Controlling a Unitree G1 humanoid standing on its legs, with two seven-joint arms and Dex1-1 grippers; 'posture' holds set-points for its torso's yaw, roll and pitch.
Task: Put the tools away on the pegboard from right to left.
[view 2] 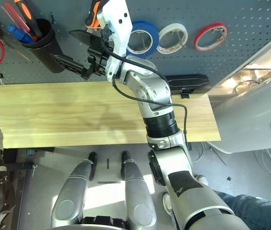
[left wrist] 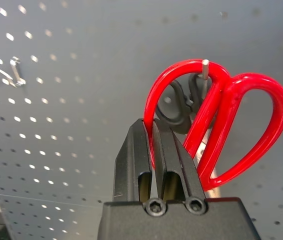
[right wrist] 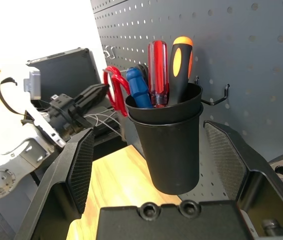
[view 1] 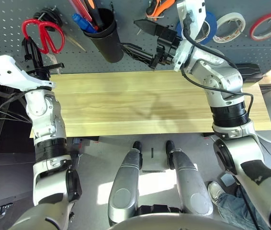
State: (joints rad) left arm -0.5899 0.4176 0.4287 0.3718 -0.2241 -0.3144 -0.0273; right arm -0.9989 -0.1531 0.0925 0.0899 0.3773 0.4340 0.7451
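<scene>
"Where were the tools, and why there?"

"Seen from the robot, the pegboard (view 2: 265,28) carried them. The blue tape roll (view 2: 155,38) was on it between twelve and one o'clock, and the needle-nose pliers (view 2: 95,12) at twelve. The blue-handled screwdriver (right wrist: 139,90) stood in the black cup (right wrist: 169,155), between eleven and twelve, handle upwards, I suppose so that it could be taken easily."

"And the red-handled scissors (left wrist: 206,115)?"

"At eleven o'clock. The left hand (left wrist: 154,122) was clamped on one handle loop, and the metal peg (left wrist: 205,70) was inside this same loop. In my judgement, it gripped the side of the loop in order to leave the opening free for the peg. Probably this was the last placing, and the next move was to let go gently. A pull at release could have lifted the loop off."

"What did the right hand (right wrist: 149,130) do?"

"Its fingers were wide apart, with nothing between them gripped; the cup was ahead. Perhaps it had no more work."

"And the materials?"

"The scissors' handles were smooth and glossy, rounded like two drops. The cup was matt and narrowed to its base, the pegboard was pierced by small holes, and the worktop (view 2: 68,110) had pale wood grain."
</scene>
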